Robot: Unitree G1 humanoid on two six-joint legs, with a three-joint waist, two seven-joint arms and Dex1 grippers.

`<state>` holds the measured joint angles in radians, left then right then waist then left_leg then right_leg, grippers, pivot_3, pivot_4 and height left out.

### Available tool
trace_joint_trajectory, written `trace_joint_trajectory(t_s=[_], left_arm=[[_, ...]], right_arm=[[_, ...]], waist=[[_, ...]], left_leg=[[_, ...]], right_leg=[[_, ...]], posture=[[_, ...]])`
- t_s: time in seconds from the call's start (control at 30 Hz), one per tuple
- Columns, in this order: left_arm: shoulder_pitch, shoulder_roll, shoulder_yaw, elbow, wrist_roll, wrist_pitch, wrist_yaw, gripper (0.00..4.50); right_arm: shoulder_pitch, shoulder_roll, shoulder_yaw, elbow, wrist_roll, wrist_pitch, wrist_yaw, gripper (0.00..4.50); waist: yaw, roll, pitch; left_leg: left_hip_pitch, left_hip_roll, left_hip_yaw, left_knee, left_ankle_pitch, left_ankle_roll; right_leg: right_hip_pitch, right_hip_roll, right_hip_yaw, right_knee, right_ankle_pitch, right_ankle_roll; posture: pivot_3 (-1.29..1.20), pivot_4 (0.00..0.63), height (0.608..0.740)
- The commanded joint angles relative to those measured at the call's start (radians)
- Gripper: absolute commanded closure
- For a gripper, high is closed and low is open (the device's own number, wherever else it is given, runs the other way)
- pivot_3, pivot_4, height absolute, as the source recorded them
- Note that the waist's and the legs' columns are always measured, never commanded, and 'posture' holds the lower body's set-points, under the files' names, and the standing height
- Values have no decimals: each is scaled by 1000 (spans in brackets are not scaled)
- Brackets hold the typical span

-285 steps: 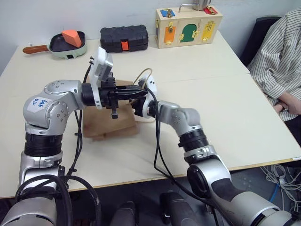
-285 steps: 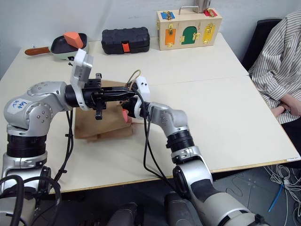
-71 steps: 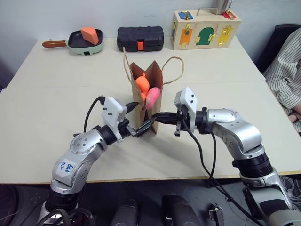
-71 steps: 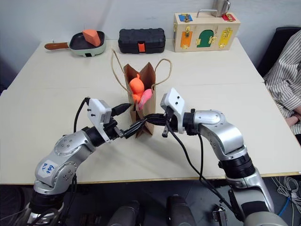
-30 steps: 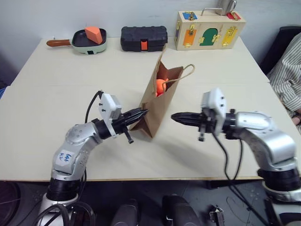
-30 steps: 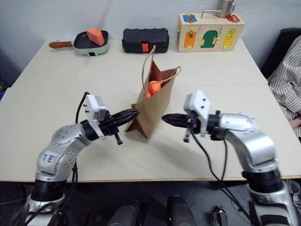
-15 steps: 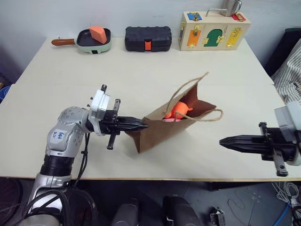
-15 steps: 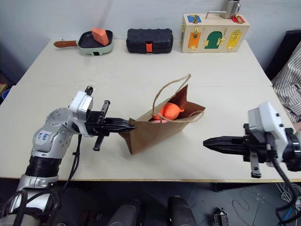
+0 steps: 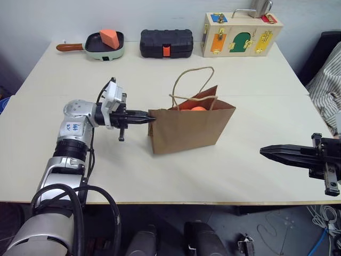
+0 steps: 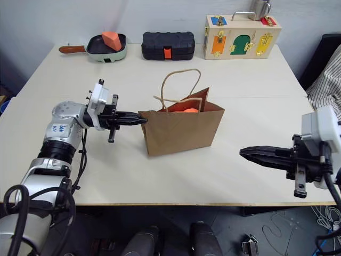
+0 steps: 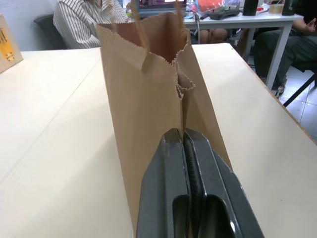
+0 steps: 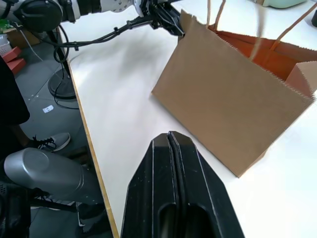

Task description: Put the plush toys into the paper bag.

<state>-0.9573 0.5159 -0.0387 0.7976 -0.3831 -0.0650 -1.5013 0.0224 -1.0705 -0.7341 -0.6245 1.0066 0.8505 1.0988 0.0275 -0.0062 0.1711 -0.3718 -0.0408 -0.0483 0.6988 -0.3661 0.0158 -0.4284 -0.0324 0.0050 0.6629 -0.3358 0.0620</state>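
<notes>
The brown paper bag point(image 9: 186, 128) stands upright mid-table with its loop handles point(image 9: 193, 80) raised. In its open mouth the top of the orange plush toy point(image 9: 198, 109) shows; the pink one is hidden inside. My left gripper point(image 9: 153, 119) points level at the bag's narrow left side, shut, with its tips against the side crease point(image 11: 182, 99). I cannot tell whether paper is pinched. My right gripper point(image 9: 264, 151) is shut and empty, well off to the bag's right near the table's front edge.
Along the far edge sit a green pan point(image 9: 104, 45) holding an orange wedge, a black plastic case point(image 9: 166, 42) and a wooden lock box point(image 9: 241, 33). A person in a striped shirt point(image 9: 326, 80) sits at the right.
The bag has gone from leaning over to standing upright. My right gripper has drawn back from it toward the right. My left gripper stays at the bag's side. The camera has shifted.
</notes>
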Motion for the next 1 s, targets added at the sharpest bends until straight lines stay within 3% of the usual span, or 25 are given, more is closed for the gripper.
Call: trace_joint_trajectory(t_s=[0.03, 0.33, 0.5, 0.7, 1.0], left_arm=[[-6, 3, -16, -50, 23, -36, -95, 4473], [-189, 11, -41, 303, 172, -265, -70, 4473], [-250, -30, -31, 387, 212, -328, -48, 4473], [-251, -40, -9, 352, 196, -334, -104, 4473], [-139, 9, 9, 135, 131, -207, -94, 4473]], right_arm=[[-15, -6, 11, -2, -6, -36, -8, 4500], [-105, -4, 97, 64, -75, -98, -71, 4500], [-173, 13, 170, 116, -137, -124, -150, 4500], [-159, 31, 182, 105, -142, -140, -143, 4500], [-166, 82, 247, 138, -198, -192, -166, 4500]], waist=[[-1, 0, 0], [-1, 0, 0], [0, 0, 0], [-1, 0, 0], [-5, 0, 0]], left_leg=[[0, 0, 0, 0, 0, 0], [1, 0, 1, 1, 0, 0], [1, 0, 1, 1, 0, 0], [-1, 0, 1, 1, 0, 0], [-1, 0, 1, 1, 0, 0]], right_leg=[[0, 0, 0, 0, 0, 0], [0, 0, 0, 0, 0, 0], [0, 0, 0, 0, 0, 0], [-1, 0, 0, 2, 0, 0], [-2, 0, 1, 5, 0, 0]], posture=[[0, 150, 740], [0, 150, 740], [0, 150, 740], [0, 150, 740], [0, 150, 740]])
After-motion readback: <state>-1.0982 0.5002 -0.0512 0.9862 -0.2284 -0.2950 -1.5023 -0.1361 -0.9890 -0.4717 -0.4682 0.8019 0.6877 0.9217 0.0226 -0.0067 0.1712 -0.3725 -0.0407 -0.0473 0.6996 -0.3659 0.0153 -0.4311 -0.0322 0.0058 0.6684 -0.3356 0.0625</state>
